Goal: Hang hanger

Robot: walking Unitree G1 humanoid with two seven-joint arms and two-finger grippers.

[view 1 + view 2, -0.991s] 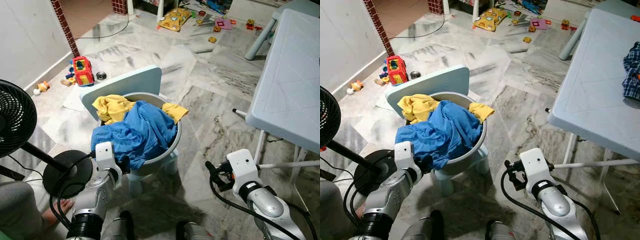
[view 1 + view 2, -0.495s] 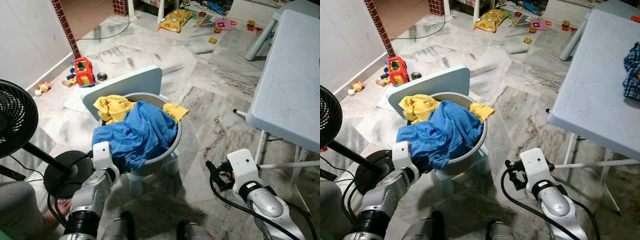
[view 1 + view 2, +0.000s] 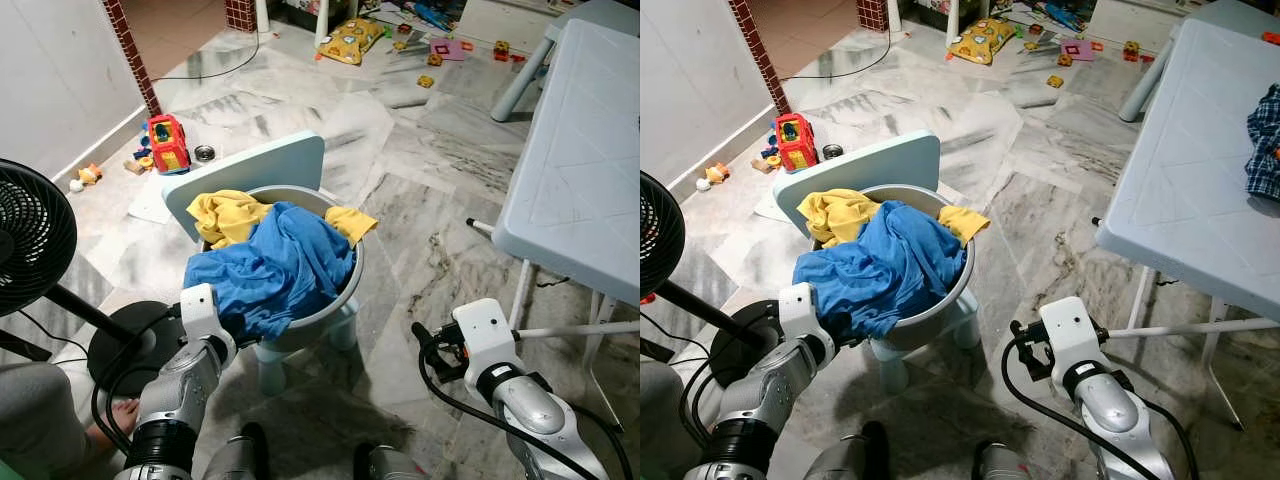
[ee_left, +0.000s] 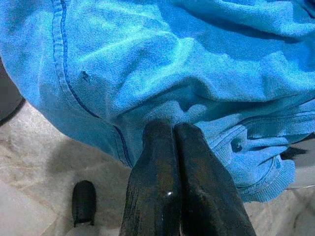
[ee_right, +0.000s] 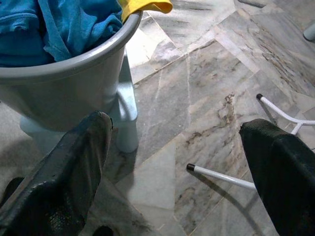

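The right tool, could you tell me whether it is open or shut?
Open: the right tool has its two black fingers spread far apart, bare floor between.

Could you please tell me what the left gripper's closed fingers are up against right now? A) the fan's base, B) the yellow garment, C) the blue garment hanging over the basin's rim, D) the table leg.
C: in the left wrist view the left gripper, fingers pressed together, meets the blue garment draped over the grey basin.

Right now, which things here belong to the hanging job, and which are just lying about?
Job:
- blue garment, left gripper shut at its edge
- yellow garment
- grey basin
- right gripper, open

Lying about:
- fan
- toy truck
- plastic table
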